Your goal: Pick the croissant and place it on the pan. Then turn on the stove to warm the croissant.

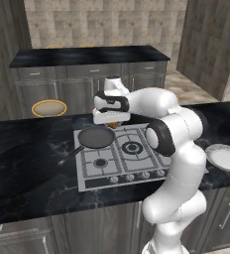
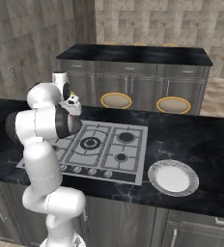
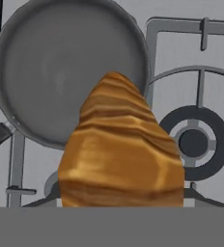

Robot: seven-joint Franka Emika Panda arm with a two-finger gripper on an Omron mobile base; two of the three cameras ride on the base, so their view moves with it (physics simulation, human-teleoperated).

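The golden-brown croissant (image 3: 121,154) fills the lower middle of the hand view, lifted off the surface, with my gripper (image 1: 114,122) shut on it. Its fingertips are hidden behind the pastry. In the left base view a small orange bit of the croissant (image 1: 116,125) shows under the hand, just right of the pan's far rim. The dark round pan (image 1: 96,137) sits empty on the stove's (image 1: 137,158) rear-left burner, its handle pointing left and toward me. In the hand view the pan (image 3: 51,72) lies behind and left of the croissant.
A white plate (image 1: 226,156) lies on the dark counter right of the stove. A row of knobs (image 1: 132,176) runs along the stove's front edge. Round stools (image 2: 116,100) stand beyond the counter, before a second dark-topped counter (image 1: 87,55).
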